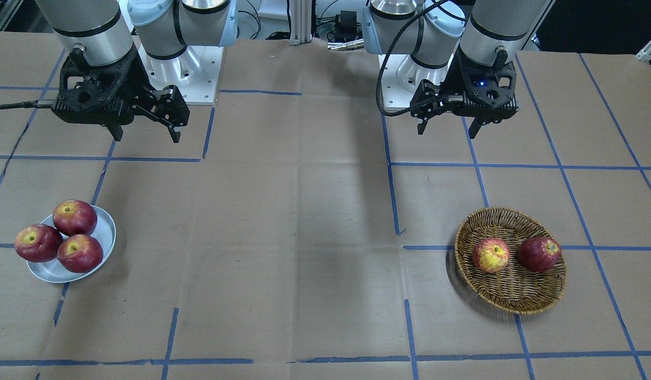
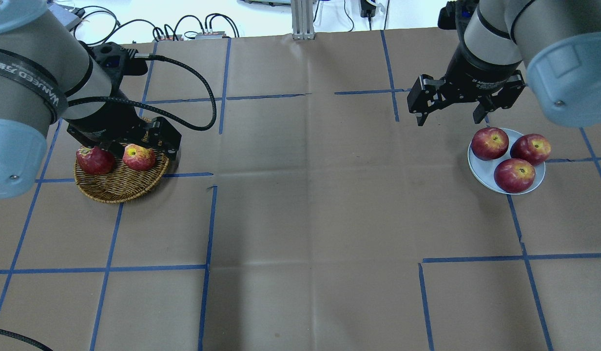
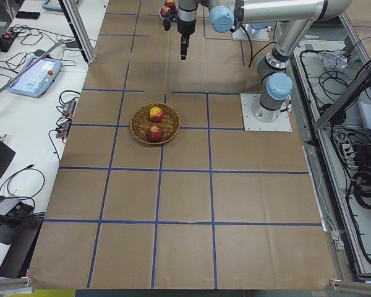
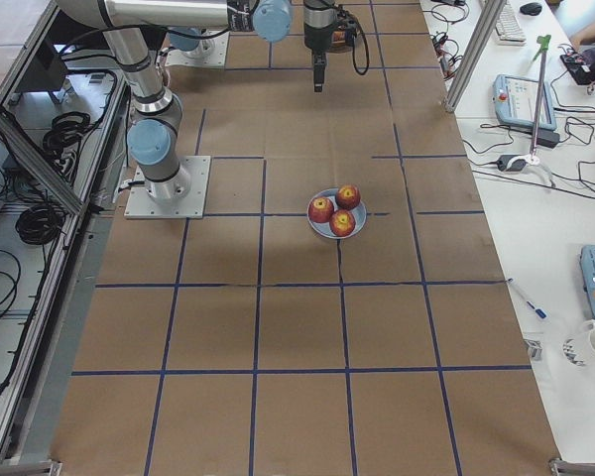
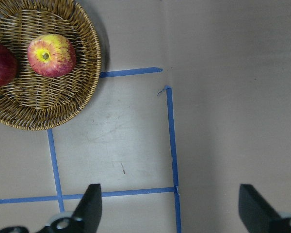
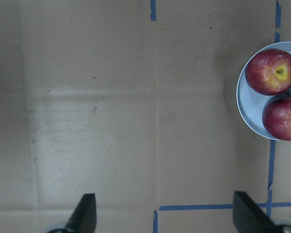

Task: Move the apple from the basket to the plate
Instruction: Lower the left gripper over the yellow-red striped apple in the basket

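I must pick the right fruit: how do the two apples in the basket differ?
The apple is red streaked with large yellow patches; the dark red apple is almost uniformly deep red. The apple lies nearer the middle of the table, the dark red apple nearer its end. Both lie in the basket, similar in size.

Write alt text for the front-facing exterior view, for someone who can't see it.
A red-and-yellow apple lies beside a dark red apple in a wicker basket at the picture's right; at its left, a pale plate holds three red apples. Above the brown-paper table hang the left pincer and right pincer, both open and empty.
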